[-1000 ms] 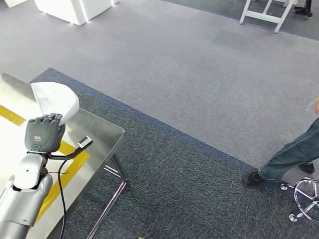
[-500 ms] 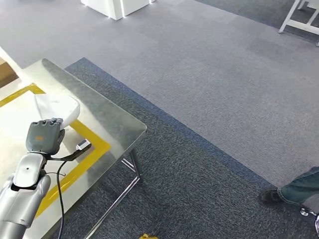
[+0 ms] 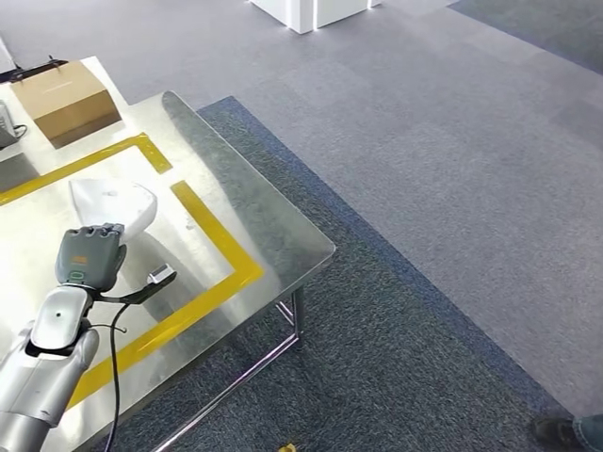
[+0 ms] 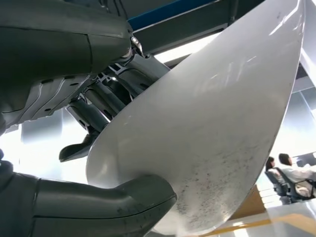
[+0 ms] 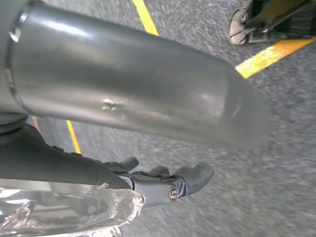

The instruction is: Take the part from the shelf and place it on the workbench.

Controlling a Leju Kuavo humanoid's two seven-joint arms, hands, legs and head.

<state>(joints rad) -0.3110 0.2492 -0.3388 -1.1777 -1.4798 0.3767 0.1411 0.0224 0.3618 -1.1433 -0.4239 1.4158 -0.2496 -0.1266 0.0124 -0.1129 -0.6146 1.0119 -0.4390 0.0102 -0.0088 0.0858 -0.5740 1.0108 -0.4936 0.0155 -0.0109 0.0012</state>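
Observation:
The part (image 3: 114, 205) is a white, smooth, curved shell. In the head view my left hand (image 3: 89, 256) grips it from below and holds it above the steel workbench (image 3: 241, 217), inside the yellow tape outline (image 3: 213, 250). Up close in the left wrist view, the part (image 4: 209, 138) sits between the thumb (image 4: 93, 207) and the darker fingers. My right hand (image 5: 164, 180) hangs over the carpet with its fingers stretched out and nothing in them.
A cardboard box (image 3: 64, 99) stands at the far side of the workbench. The bench corner (image 3: 323, 250) juts over dark carpet. A white cabinet (image 3: 313, 11) stands far back. A person's shoe (image 3: 562, 431) is at the lower right.
The camera has swung left, so more of the workbench and the box have come into sight. The person's leg and chair have slid out. My left hand still holds the part.

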